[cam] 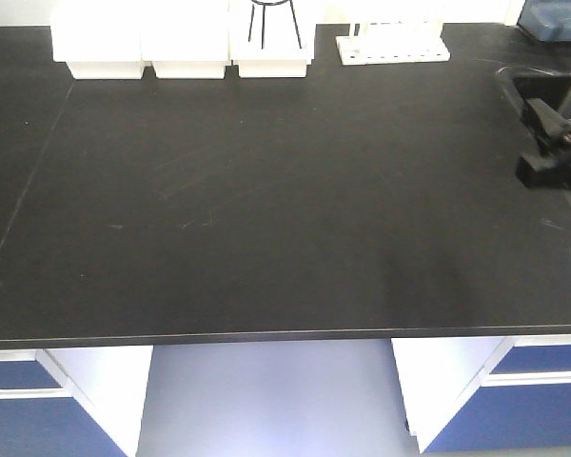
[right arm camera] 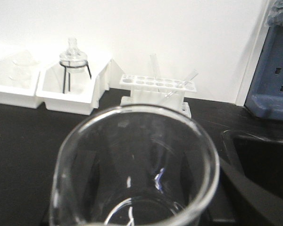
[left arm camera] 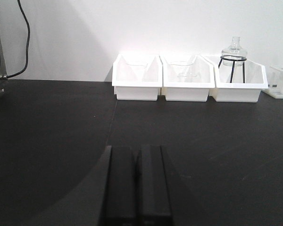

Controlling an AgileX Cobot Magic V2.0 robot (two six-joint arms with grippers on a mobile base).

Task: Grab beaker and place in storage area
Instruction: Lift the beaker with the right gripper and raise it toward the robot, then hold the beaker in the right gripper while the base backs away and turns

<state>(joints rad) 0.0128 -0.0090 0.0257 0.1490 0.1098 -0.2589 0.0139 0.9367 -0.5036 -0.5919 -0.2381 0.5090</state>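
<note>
Glass beaker [right arm camera: 137, 155], clear, one item: upright, its rim filling the near field of the right wrist view. It is held up over the right edge of the black worktop [cam: 266, 209], just beside the sink [right arm camera: 264, 174]. Its base is clear of the surface.

Right gripper [right arm camera: 134, 219]: dark fingers pressed against either side of the beaker, clamped on it.

Left gripper [left arm camera: 137, 150]: fingers closed flat together with nothing between them, raised over the left side of the worktop and pointing at the far edge.

Tubs [left arm camera: 186, 77], white plastic, three: in a row along the far edge, side by side.

Flask [left arm camera: 234, 48], clear, on a black wire stand [left arm camera: 232, 68]: in the tub nearest the rack.

Rack [right arm camera: 158, 87], white, with glass tubes leaning in it: far edge, between the tubs and the sink.

Blue unit [right arm camera: 273, 70]: far right corner.

Cable [left arm camera: 24, 37], black: far left corner, hanging against the wall.
</note>
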